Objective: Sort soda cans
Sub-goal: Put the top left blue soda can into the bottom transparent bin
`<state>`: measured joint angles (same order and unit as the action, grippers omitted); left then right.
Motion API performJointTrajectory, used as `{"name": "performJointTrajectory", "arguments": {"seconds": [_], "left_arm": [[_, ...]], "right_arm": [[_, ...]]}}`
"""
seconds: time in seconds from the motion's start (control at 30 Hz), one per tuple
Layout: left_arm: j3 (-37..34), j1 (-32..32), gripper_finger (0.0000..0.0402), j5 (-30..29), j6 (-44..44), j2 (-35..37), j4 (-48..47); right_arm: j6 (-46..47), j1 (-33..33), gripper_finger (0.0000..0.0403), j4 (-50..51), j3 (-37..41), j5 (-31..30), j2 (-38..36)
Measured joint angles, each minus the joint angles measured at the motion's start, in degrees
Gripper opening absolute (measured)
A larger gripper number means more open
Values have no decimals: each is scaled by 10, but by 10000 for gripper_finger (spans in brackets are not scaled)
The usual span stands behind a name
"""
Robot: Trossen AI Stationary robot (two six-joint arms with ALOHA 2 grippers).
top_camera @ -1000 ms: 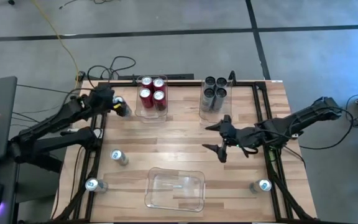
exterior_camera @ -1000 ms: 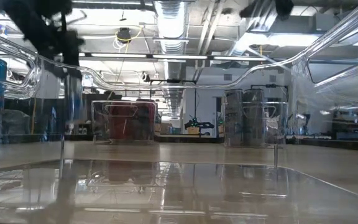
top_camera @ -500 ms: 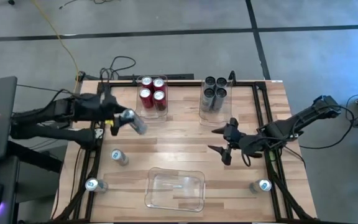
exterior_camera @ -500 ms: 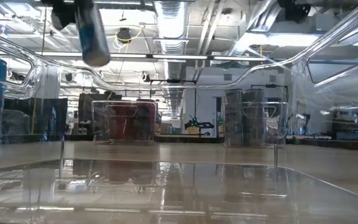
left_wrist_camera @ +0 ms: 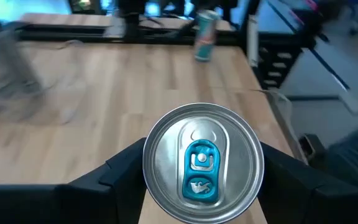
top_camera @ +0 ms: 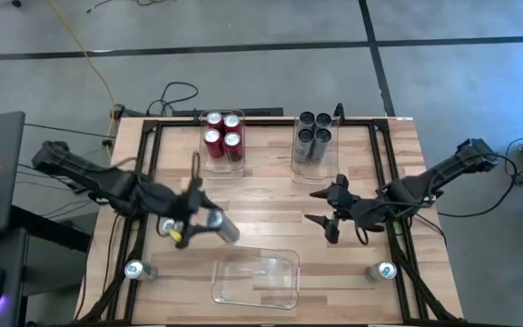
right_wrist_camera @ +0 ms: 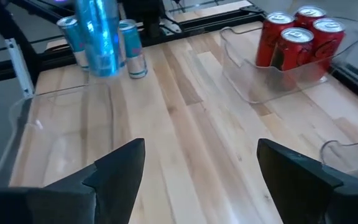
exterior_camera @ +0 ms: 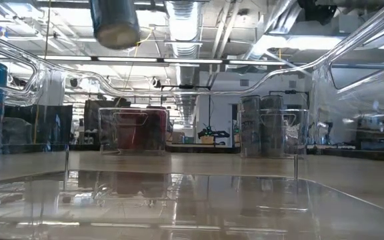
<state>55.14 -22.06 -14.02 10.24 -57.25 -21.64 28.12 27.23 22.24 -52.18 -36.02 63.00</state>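
Left gripper: pinching a silver-blue can, tilted, above the empty bin's left rim.
Left wrist view: blue tab on the can's top.
Right gripper: spread, empty, right of centre.

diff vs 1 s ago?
The left gripper, shut on a silver-blue can throughout, swung from the table's far-left edge toward the empty clear bin at the near middle. The right gripper drifted slightly nearer, open and empty. Unchanged: red cans, dark cans in their bins, and near-edge cans.
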Motion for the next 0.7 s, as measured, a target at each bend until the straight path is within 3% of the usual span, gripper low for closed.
{"name": "performJointTrajectory", "arguments": {"seconds": [0.3,0.7], "left_arm": [[71,-76,237,-46,-30,-144,20],[99,-87,238,-47,-11,-256,8]], "right_arm": [[9,40,326,-5,0,2,0],[33,66,327,8,0,2,8]]}}
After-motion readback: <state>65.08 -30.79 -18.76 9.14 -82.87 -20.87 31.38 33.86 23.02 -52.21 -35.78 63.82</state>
